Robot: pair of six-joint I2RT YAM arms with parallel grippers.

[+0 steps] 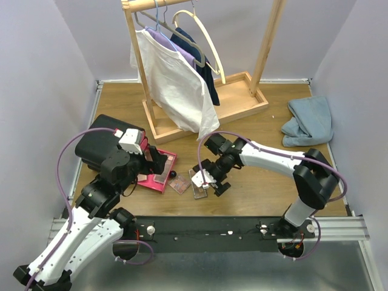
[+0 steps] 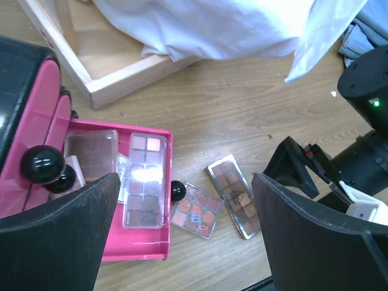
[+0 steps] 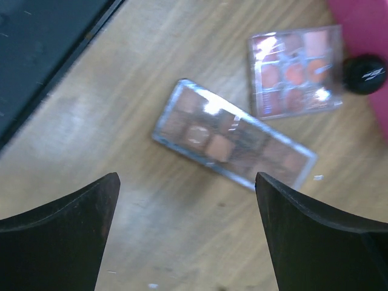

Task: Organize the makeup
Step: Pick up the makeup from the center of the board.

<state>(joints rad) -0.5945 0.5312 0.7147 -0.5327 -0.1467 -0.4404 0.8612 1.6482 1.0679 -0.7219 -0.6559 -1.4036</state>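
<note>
1. The left gripper (image 2: 185, 200) hovers with fingers spread wide, empty, over the pink drawer (image 2: 136, 250) at lower left.
2. A purple palette (image 2: 145, 179) and a brownish compact (image 2: 91, 154) lie inside that drawer.
3. The right gripper (image 3: 186, 182) also has wide fingers and is empty, above a long brown palette (image 3: 233, 142) lying mid-frame on the table (image 3: 151, 233).
4. A square orange palette (image 3: 296, 71) lies just beside it, upper right.

This is a robotics lab cell. Its plain white walls (image 1: 42, 73) box in a wooden tabletop (image 1: 260, 124), and white robot arms (image 1: 270, 156) are bolted to a black metal rail (image 1: 206, 229).
</note>
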